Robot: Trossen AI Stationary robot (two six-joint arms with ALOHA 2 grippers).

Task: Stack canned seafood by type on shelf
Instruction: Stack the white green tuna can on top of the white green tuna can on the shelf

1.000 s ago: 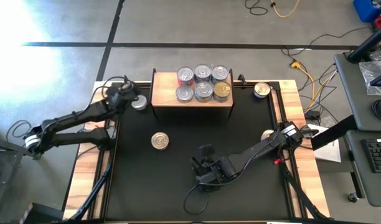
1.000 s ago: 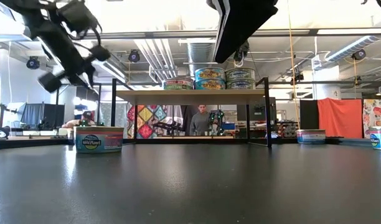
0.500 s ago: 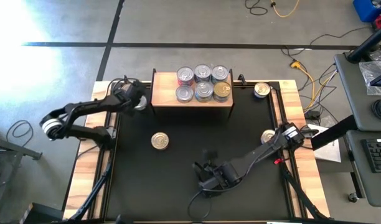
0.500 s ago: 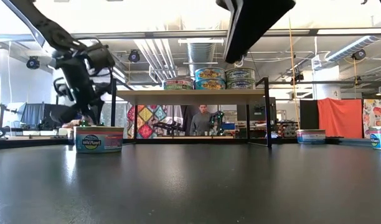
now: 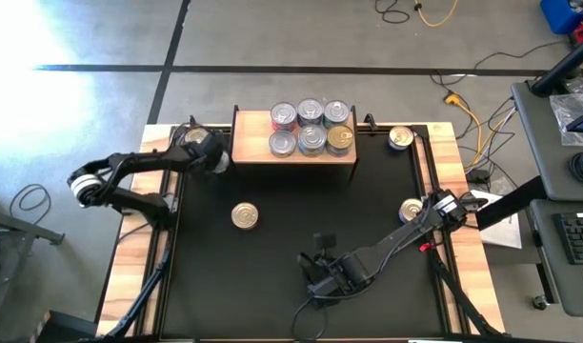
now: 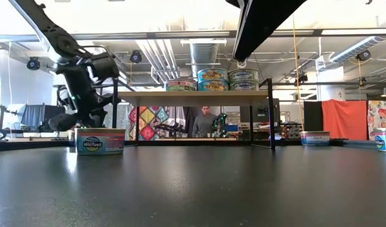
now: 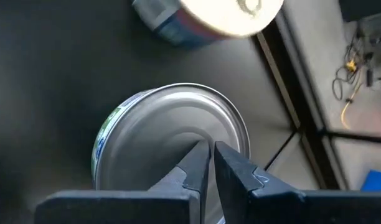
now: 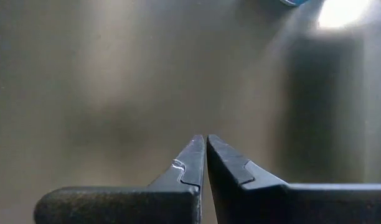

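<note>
**Left wrist view: my closed fingers hang over a silver-lidded tin**

Left wrist view shows my left gripper [image 7: 211, 163] with its two dark fingers pressed almost together, holding nothing, right above a short round tin with a shiny silver lid and a green-and-blue label [image 7: 172, 134]. A second tin, its lid washed out by glare [image 7: 231, 12], lies just beyond it.

From above, my left gripper [image 5: 212, 157] sits at the far left of the black table [image 5: 272, 238], just beside the left end of the small light-wood shelf on thin black legs [image 5: 293, 152]. Six tins [image 5: 311, 127] stand on that shelf in two rows, one gold-lidded at the near right. A gold-lidded tin [image 5: 244, 216] sits alone on the table, nearer than the shelf. Two more tins [image 5: 400, 138] [image 5: 411, 208] lie toward the right edge.

My right gripper [image 5: 315, 274] rests low over the near middle of the table, fingers shut, empty.
</note>
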